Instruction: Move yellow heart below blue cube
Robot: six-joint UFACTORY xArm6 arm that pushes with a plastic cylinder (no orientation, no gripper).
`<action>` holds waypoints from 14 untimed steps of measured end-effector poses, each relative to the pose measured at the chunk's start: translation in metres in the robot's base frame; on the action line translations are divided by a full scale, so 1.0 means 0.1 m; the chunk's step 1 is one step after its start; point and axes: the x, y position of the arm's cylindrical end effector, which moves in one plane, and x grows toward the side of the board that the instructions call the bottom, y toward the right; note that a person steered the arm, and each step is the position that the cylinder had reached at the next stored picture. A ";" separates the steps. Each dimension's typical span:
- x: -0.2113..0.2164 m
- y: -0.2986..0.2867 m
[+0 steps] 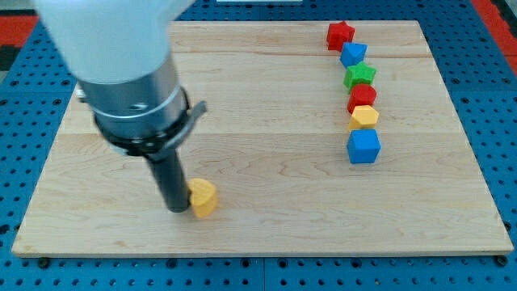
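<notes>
From where I stand, the yellow heart (pixel 203 197) lies near the bottom edge of the wooden board (pixel 266 162), left of the middle, and the arm's tip (pixel 177 208) sits just at its left side, touching or nearly so. There are no fingers here to open or close, only the bare rod. The blue cube (pixel 363 146) lies well apart, toward the view's right, at the foot of a column of blocks: a yellow block (pixel 364 116) just above it, then a red block (pixel 362 98), a green block (pixel 360 76), a smaller blue block (pixel 353 54) and a red star (pixel 340 34). The push should go rightward, I think, staying squarely behind the heart so it does not slip off sideways. The course should remain low, ending beneath the cube without nudging it.
</notes>
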 end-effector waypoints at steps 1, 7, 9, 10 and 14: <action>0.04 0.31; -0.11 0.44; -0.38 0.93; -0.33 1.21; 0.16 1.64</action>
